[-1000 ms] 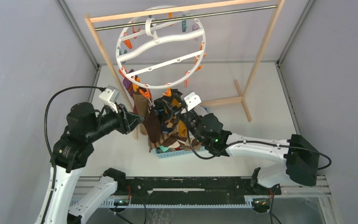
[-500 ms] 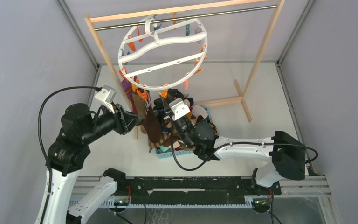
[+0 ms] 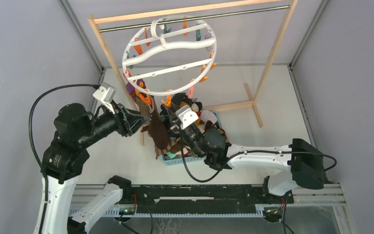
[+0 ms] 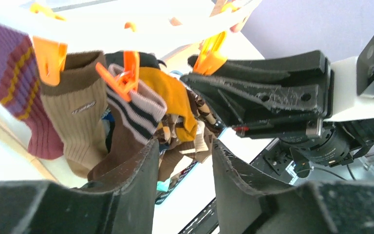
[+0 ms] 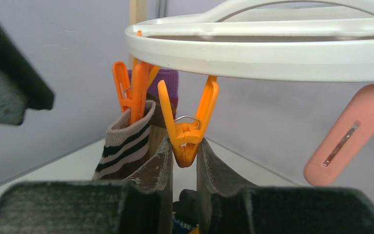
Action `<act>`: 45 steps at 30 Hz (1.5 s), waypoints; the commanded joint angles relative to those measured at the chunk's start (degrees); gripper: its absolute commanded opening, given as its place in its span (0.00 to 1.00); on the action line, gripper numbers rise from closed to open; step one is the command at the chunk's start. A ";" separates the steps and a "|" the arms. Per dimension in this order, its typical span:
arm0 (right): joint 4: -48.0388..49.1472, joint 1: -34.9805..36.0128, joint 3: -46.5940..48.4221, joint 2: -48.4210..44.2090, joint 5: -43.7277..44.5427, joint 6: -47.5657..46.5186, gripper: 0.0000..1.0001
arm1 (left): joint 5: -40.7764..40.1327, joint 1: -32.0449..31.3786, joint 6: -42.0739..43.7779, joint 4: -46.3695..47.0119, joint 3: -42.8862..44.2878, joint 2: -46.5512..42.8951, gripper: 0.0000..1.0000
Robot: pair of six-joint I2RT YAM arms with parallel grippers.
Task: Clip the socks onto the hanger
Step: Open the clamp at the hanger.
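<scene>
Hovering at left, the left fingers (image 4: 151, 161) stand parted and empty beside socks (image 4: 80, 122) pegged to the hanger (image 3: 168, 44) (more fill a basket (image 3: 185, 160) on the desk (image 3: 272, 112)). Farther right, the right fingers (image 5: 164, 156) closely flank an orange clothespin (image 5: 187, 131); whether they squeeze it cannot be told.

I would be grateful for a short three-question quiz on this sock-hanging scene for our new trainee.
1. True or false: the striped sock is clipped to the white hanger.
2. Which colour is the peg between the right gripper's fingers? A orange, B teal, C pink.
3. Fill in: the left gripper is ____ and holds nothing.
Key: 1 true; 2 A; 3 open.
</scene>
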 commanded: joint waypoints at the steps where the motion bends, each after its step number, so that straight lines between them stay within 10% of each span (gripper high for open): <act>1: -6.86 0.53 1.51 -5.51 -6.67 7.77 0.03 | 4.47 -0.22 -1.92 3.10 5.24 3.58 0.49; 10: -24.30 -2.24 4.30 -11.47 -25.77 24.04 0.01 | 15.02 -0.31 -3.31 5.87 8.78 9.03 0.63; 22: -23.49 -8.54 4.23 -13.16 -46.12 43.75 0.01 | 19.11 -0.23 -6.17 12.25 5.71 8.88 0.73; 45: -14.18 -10.75 2.20 -11.32 -54.14 57.41 0.00 | 25.06 -0.22 -17.34 27.56 2.50 13.73 0.86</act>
